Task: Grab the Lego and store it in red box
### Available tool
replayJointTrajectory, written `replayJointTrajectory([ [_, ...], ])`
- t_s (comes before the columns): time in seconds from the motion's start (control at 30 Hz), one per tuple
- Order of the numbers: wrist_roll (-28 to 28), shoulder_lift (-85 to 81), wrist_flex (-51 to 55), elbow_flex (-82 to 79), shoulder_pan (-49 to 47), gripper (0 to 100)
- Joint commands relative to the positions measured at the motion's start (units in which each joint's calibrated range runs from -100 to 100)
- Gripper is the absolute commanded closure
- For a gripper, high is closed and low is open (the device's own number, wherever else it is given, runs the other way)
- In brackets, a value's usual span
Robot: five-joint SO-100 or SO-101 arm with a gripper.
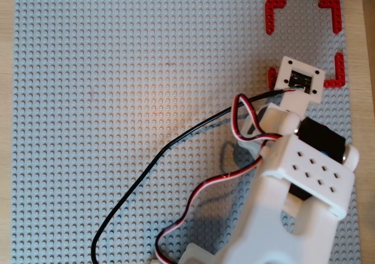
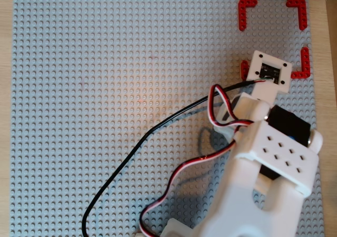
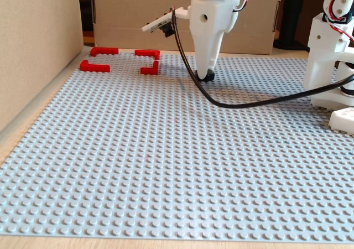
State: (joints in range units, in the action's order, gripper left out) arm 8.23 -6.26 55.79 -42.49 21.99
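Fixed view, left to right: red box (image 3: 121, 61) at far left of grey baseplate (image 3: 166, 166); white gripper (image 3: 207, 75) just right of it, pointing down, fingertips clenched around black Lego (image 3: 207, 76) at baseplate level, outside the outline.

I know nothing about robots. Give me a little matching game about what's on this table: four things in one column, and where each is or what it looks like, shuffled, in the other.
Things:
1. red box
2. Lego
3. black cable
4. baseplate

Descriptions:
A. grey, covered in studs
B. black, low at the tip of the fingers
C. four corner pieces with gaps, top right in both overhead views
D. curves across the plate

Pairs: 1-C, 2-B, 3-D, 4-A
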Motion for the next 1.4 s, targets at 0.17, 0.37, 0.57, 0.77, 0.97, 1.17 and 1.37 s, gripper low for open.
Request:
replayJointTrajectory([
  [0.17,-0.31,-3.15,3.16,4.03,0.75,91],
  [0.37,-0.41,-14.76,11.49,7.94,0.75,91],
  [0.57,-0.52,-26.88,22.55,14.30,0.67,91],
  [0.77,-3.02,-33.58,27.81,19.40,0.37,90],
  [0.97,-5.73,-35.19,25.35,19.12,-3.35,90],
  [1.17,-5.78,-34.34,17.81,17.49,-4.17,90],
  [1.37,-5.73,-33.74,5.44,11.40,-4.31,89],
])
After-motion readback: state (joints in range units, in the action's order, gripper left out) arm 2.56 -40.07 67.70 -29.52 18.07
